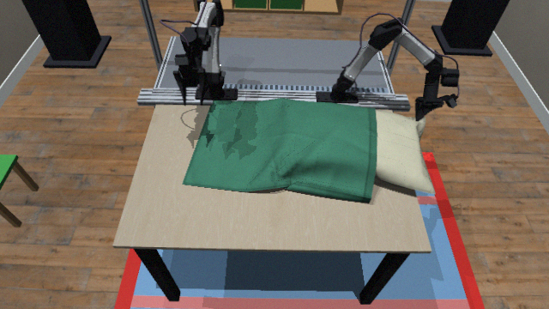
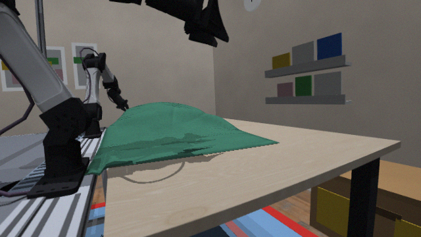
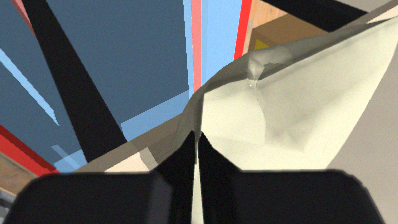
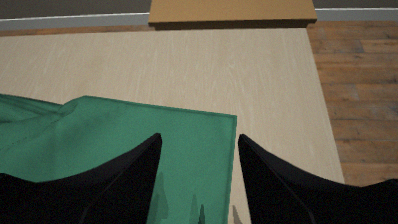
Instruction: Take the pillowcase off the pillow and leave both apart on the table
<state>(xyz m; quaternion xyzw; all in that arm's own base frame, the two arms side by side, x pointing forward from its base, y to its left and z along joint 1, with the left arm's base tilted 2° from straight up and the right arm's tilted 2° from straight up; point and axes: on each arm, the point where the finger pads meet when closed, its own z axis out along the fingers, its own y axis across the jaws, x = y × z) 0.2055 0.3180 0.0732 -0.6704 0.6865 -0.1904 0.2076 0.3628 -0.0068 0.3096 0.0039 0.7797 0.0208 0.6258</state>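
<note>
The green pillowcase (image 1: 266,150) (image 2: 164,125) (image 4: 125,120) lies on the table (image 1: 257,223) (image 2: 263,164) (image 4: 200,65) and covers most of the pillow's length. Its left part in the top view is flat. The cream pillow (image 1: 396,150) (image 3: 305,110) sticks out of the case's right end and over the table's edge. My left gripper (image 1: 418,118) (image 2: 126,109) (image 3: 196,134) is shut on the pillow's rear corner. My right gripper (image 1: 193,103) (image 2: 222,43) (image 4: 200,136) is open and empty above the pillowcase's flat end. The pillow inside the case is hidden.
The metal rail (image 1: 274,95) with both arm bases runs along the table's rear edge. One rear corner of the pillowcase reaches over that edge toward the rail. A low wooden cabinet (image 4: 232,11) stands beyond the table's front edge.
</note>
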